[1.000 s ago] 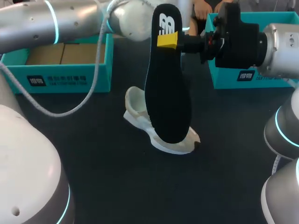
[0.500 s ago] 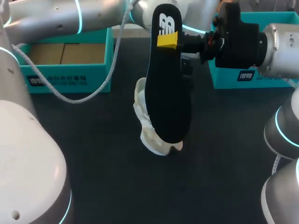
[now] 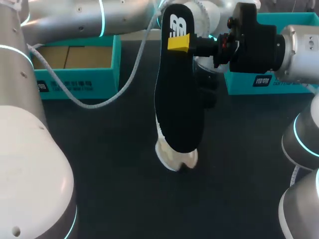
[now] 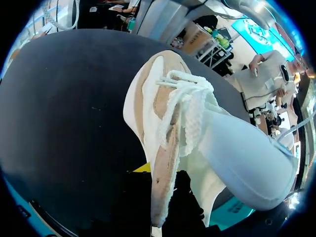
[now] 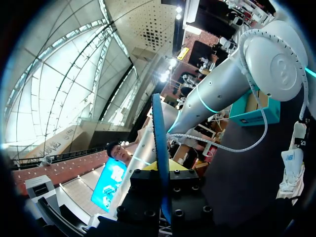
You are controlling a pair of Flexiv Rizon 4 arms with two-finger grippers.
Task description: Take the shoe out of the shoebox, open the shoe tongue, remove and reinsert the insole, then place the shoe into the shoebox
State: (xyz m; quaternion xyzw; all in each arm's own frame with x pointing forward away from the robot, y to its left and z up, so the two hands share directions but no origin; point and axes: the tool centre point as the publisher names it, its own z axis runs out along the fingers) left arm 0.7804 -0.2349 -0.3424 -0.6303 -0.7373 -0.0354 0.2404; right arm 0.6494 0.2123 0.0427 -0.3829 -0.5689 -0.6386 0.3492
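Right fingers (image 3: 178, 42) clamp insole (image 3: 179, 99), half-hiding shoe (image 3: 175, 158) overhead; left wrist shows laces (image 4: 185, 106)

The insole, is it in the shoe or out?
Out: the right gripper holds the insole in the air, apart from the white shoe.

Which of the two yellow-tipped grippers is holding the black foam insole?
The right gripper: its yellow tips clamp the black foam insole upright. The left gripper is at the white lace-up shoe instead.
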